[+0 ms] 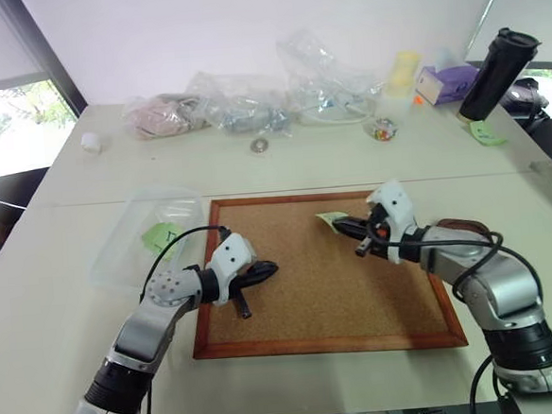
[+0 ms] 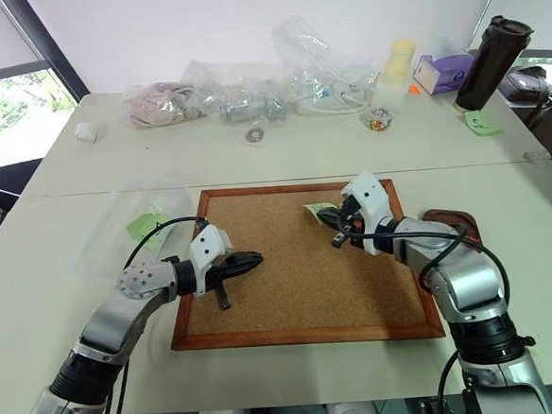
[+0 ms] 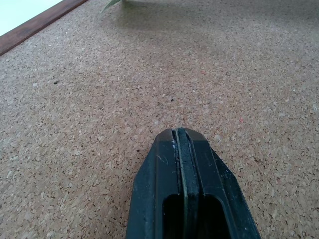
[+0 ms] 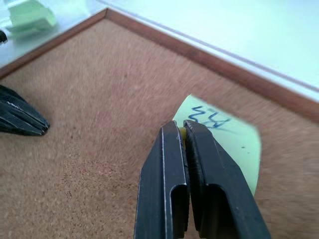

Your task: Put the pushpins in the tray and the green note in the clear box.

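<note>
The green note (image 4: 224, 134), pale green with blue pen scribbles, has a yellow pushpin at one edge, held by my right gripper (image 4: 179, 128), which is shut on it over the far part of the cork board (image 1: 320, 289). My left gripper (image 1: 267, 267) is shut and holds nothing, low over the board's left side (image 3: 99, 99). The clear box (image 1: 127, 250) lies on the table left of the board, with another green paper (image 1: 160, 237) inside it. The dark brown tray (image 1: 465, 224) sits right of the board, partly behind my right arm. Other pushpins are in a small jar on the table's far side.
Wrinkly clear plastic bags (image 1: 250, 100), a small jar of coloured pins (image 1: 382, 128), a purple box (image 1: 445, 81) and a black bottle (image 1: 496, 73) stand along the table's far side. One more green paper (image 1: 484, 134) lies by the bottle.
</note>
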Tool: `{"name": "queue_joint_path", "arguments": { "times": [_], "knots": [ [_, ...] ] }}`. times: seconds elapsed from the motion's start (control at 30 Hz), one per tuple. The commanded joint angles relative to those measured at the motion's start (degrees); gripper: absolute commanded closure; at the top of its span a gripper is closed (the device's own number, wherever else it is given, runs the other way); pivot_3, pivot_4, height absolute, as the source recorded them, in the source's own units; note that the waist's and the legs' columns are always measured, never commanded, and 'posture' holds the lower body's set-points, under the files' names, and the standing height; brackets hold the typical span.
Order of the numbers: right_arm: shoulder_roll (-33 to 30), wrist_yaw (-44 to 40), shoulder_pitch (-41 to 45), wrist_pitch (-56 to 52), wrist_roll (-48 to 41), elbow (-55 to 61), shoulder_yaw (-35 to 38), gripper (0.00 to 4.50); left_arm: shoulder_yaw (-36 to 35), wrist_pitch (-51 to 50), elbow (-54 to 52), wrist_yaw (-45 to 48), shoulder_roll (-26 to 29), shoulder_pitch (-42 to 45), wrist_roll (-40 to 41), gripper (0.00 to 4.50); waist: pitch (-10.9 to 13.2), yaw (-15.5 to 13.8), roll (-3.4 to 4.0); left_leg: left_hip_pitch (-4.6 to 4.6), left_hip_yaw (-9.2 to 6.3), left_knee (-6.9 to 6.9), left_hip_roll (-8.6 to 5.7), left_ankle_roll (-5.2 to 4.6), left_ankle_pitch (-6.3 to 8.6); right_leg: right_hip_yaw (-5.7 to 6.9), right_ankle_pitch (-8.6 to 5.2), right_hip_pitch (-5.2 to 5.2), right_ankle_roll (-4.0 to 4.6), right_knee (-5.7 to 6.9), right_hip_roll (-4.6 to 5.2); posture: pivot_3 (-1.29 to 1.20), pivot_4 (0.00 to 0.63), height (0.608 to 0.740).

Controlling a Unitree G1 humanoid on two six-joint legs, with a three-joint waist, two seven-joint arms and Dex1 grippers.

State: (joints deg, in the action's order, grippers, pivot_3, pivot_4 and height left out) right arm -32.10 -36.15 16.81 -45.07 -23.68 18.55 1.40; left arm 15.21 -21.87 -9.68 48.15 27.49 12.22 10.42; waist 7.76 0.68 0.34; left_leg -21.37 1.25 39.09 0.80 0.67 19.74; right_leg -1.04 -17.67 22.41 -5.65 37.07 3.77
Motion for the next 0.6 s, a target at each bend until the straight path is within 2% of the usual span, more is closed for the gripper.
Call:
{"name": "queue_joint_path", "arguments": {
  "times": [0.03,0.37,0.47,0.6],
  "knots": [
    [-1.44,0.31,0.58,-2.29,-2.71,4.62,3.5,4.45,4.29,-2.88,2.16,1.5,0.52,-2.04,-1.48,4.5,0.0,-0.03,0.0,0.0,0.0,0.0,0.0,0.0,0.0,0.0,0.0,0.0,0.0,0.0,0.0,0.0,0.15,0.74],
    [-3.84,-0.06,-2.87,-7.08,-7.52,13.93,4.49,4.45,2.74,-1.67,4.57,1.27,-0.57,-0.8,-0.84,4.5,0.0,-0.05,0.0,-0.01,0.0,-0.02,0.0,0.0,0.0,0.0,-0.01,0.0,0.01,-0.03,0.03,0.0,0.15,0.74],
    [-4.09,0.14,-2.52,-8.05,-8.34,15.52,4.13,4.45,-0.58,-4.06,4.22,1.82,-1.74,0.24,3.19,4.5,0.0,-0.1,0.0,-0.01,0.0,-0.02,0.0,0.0,0.0,0.0,-0.01,-0.02,0.01,-0.06,0.04,0.0,0.15,0.74],
    [-4.84,-0.08,-1.3,-8.82,-9.45,17.25,3.83,4.5,-5.81,-9.51,4.45,1.77,-3.82,4.34,9.64,3.05,0.06,-0.11,-0.07,-0.05,-0.01,-0.01,0.0,0.0,0.0,0.01,0.0,0.01,0.01,-0.06,0.04,0.0,0.15,0.74]
  ]
}}
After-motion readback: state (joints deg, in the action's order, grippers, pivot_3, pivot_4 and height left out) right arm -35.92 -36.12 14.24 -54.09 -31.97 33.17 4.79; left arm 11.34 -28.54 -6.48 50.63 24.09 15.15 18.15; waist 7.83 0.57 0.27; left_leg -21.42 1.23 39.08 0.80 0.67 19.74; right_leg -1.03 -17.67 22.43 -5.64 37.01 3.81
